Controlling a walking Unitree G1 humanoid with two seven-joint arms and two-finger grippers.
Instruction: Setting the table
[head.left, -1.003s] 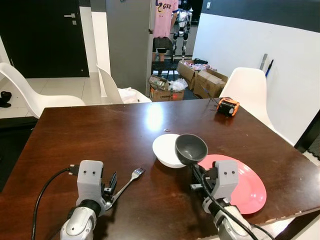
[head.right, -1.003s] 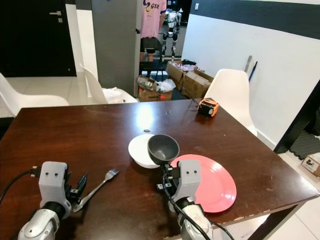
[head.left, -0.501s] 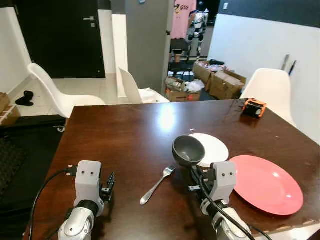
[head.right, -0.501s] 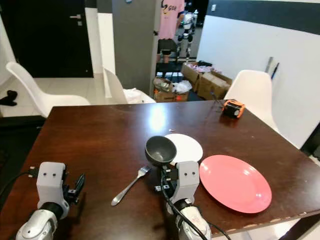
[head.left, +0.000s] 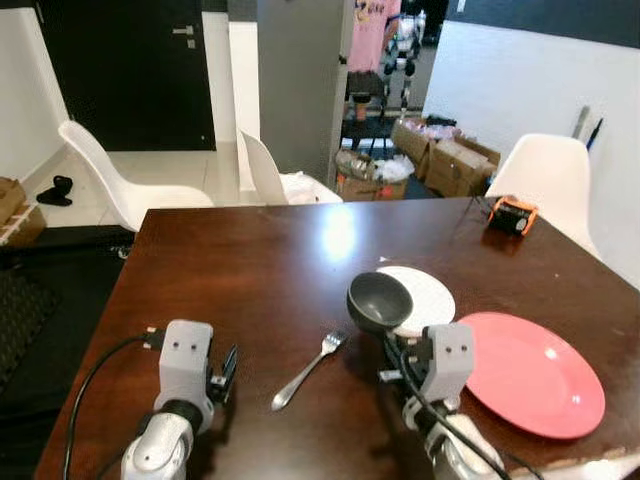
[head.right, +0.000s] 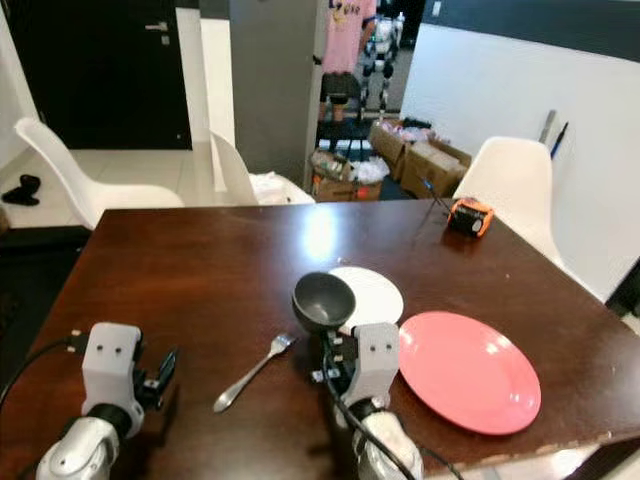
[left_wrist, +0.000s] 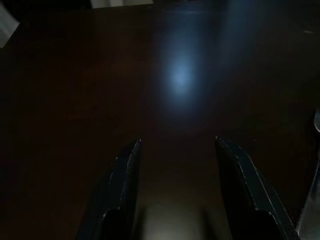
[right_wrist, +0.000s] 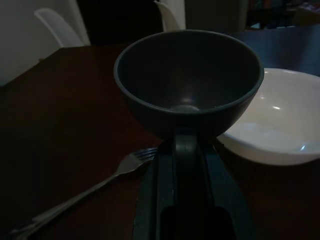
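Both head views are bright and evenly lit, a little soft but readable. A pale glare patch sits on the dark glossy table (head.left: 250, 270) toward its far side. The doorway at upper left is deep black. Both wrist views are very dark and murky, with a bluish reflection on the wood and faint highlights along the black fingers (left_wrist: 127, 165).

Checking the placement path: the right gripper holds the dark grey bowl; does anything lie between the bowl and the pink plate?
The white bowl partly does. The dark grey bowl, clamped in the right gripper, hangs by the white bowl's edge; the round pink plate lies bare to its right, with the white bowl and brown tabletop between them.
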